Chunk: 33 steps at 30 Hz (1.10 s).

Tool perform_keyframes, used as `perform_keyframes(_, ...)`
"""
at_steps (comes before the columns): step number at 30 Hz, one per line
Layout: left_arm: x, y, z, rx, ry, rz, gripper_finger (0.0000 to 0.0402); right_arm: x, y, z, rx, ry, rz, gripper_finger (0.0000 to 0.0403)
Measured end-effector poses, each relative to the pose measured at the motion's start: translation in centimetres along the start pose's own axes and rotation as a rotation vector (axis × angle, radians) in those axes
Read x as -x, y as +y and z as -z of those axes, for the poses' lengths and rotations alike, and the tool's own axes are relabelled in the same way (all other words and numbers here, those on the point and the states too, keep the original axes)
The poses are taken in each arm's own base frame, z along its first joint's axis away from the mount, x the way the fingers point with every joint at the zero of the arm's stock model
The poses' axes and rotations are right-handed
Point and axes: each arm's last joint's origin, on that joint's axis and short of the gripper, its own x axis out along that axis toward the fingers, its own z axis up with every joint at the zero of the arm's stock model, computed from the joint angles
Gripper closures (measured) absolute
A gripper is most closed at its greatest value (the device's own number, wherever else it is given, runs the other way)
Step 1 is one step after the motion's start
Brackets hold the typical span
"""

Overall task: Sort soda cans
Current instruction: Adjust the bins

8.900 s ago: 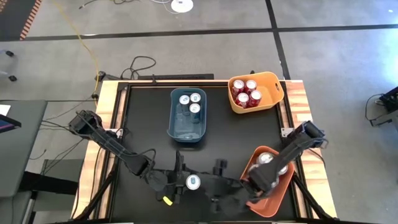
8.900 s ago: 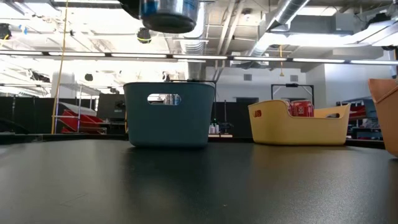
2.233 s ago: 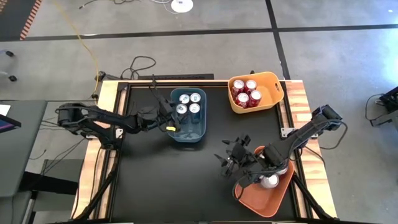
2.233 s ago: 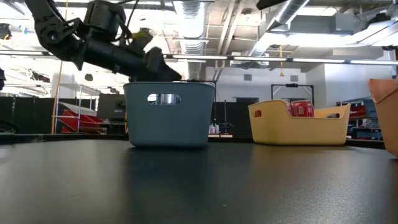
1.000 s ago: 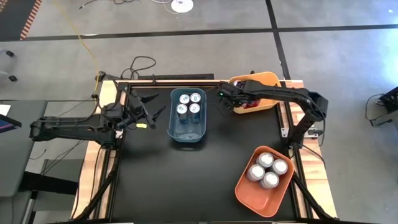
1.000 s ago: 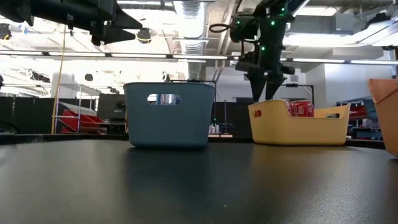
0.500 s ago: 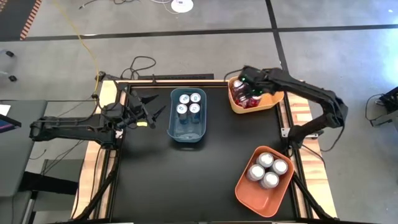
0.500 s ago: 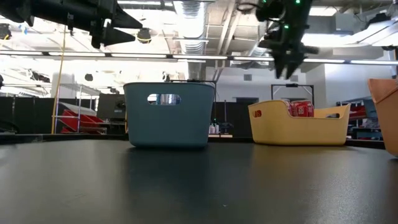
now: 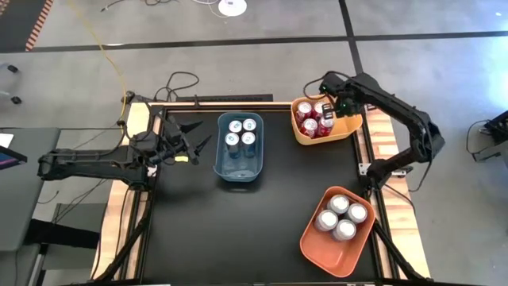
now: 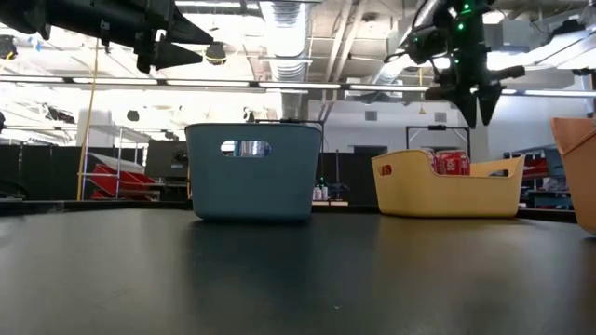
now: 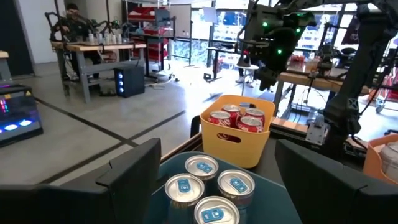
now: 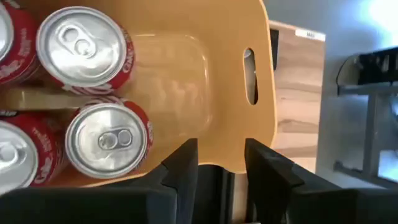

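Several blue soda cans [image 9: 241, 132] stand in the far end of the blue bin [image 9: 238, 163]. Red soda cans [image 9: 313, 117] fill the left part of the yellow bin [image 9: 349, 111], and silver ones [image 9: 341, 218] sit in the orange bin [image 9: 321, 254]. My right gripper [image 12: 222, 155] hangs above the yellow bin's bare right part, pointing steeply down. Its fingers are a little apart with nothing between them. My left gripper [image 9: 205, 133] hovers open and level just left of the blue bin, high above the table, pointing at the blue cans [image 11: 208, 186].
The three bins stand apart on the black table top [image 9: 238, 230], whose near and middle part is bare. The blue bin's near half holds no cans. Wooden side rails [image 9: 381, 131] and cables [image 9: 178, 79] edge the table.
My right gripper has swung toward the table's right edge, from above the yellow bin's left part to above the yellow bin's right part. It has risen a little and turned on the way. The cans and bins have kept still.
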Motion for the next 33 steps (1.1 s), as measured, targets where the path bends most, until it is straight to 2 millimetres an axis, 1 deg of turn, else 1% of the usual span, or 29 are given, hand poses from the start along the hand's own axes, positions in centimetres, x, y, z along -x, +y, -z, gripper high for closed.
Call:
perform_keyframes(3, 0.0, 0.0, 0.0, 0.000, 0.004, 0.010, 0.0089, -0.8, -0.3, 0.1, -0.012, 0.018, 0.016, 0.0233)
perform_keyframes(8, 0.0, -0.1, 0.1, 0.004, 0.010, 0.031, 0.0089, -3.7, -0.2, 1.3, -0.009, 0.096, 0.067, 0.0190)
perform_keyframes(9, 0.0, -0.1, 0.1, 0.004, 0.013, 0.031, 0.0089, -4.1, -0.1, 1.5, 0.003, 0.101, 0.086, 0.0181)
perform_keyframes(13, 0.0, -0.1, 0.2, 0.003, 0.019, 0.030, 0.0089, -4.6, 0.3, 1.9, 0.005, 0.097, 0.108, 0.0157)
perform_keyframes(17, 0.0, -0.1, 0.2, 0.009, 0.020, 0.030, 0.0089, -5.3, 0.0, 2.8, 0.000, 0.178, 0.116, 0.0155)
perform_keyframes(19, 0.0, -0.1, 0.2, 0.009, 0.021, 0.030, 0.0089, -5.5, -0.1, 3.1, 0.069, 0.201, 0.126, 0.0155)
perform_keyframes(21, 0.0, -0.1, 0.2, 0.008, 0.022, 0.030, 0.0089, -5.5, 0.2, 3.6, 0.200, 0.212, 0.118, 0.0155)
perform_keyframes(25, 0.0, -0.1, 0.2, 0.015, 0.020, 0.029, 0.0089, -5.4, 1.3, 4.8, 0.466, 0.218, 0.096, 0.0155)
perform_keyframes(29, 0.0, -0.1, 0.1, 0.028, 0.012, 0.030, 0.0089, -5.5, 2.7, 5.4, 0.659, 0.153, 0.047, 0.0155)
perform_keyframes(33, 0.0, -0.1, 0.1, 0.040, 0.013, 0.029, 0.0089, -6.2, 4.2, 5.5, 0.760, 0.033, -0.004, 0.0168)
